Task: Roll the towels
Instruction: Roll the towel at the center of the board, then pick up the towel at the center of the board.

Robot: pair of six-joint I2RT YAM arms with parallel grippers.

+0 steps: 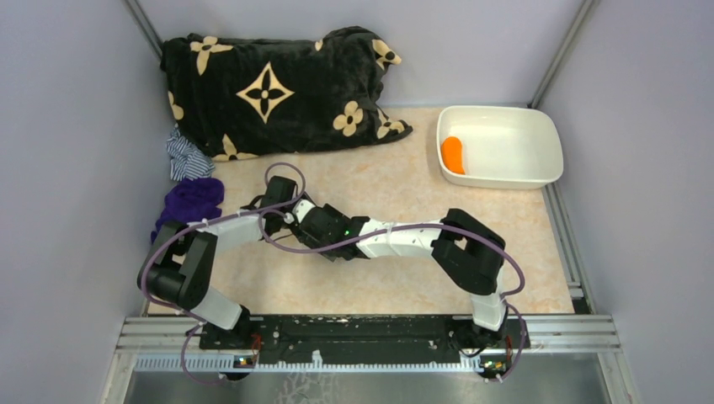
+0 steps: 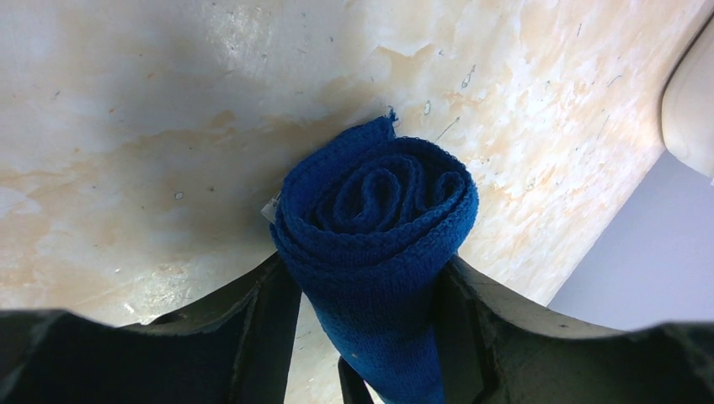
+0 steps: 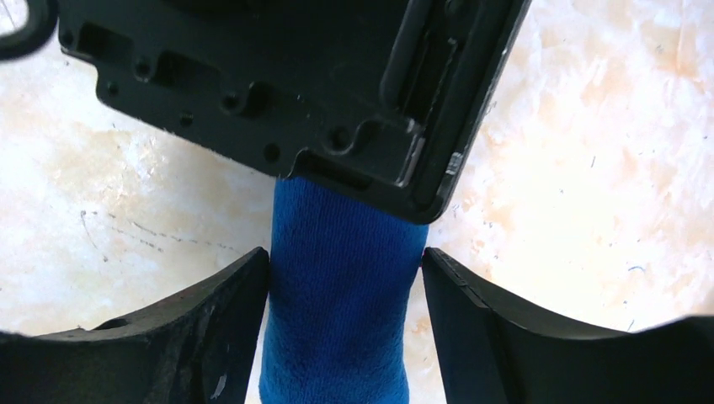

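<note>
Your overhead view hides the blue towel: both wrists meet over the marbled table, well to the left of the white tub and nearer the arm bases, and their black housings cover whatever sits between them. The wrist cameras fill that in. Your left gripper grasps the blue towel, already wound into a tight roll. Its spiral end faces that camera, both fingers press its sides, and a corner of the tub's pale rim shows at the upper right. From the other side, your right gripper straddles the same roll along its length, but loosely. One finger lies against the fabric and a sliver of table shows past the other, so that tool looks released. The left gripper's black underside fills the top of that view, just beyond the right fingers. Only the overhead camera shows the orange towel, rolled and lying inside the tub at its left end, and the black flower-patterned blanket heaped left of the tub against the far wall.
</note>
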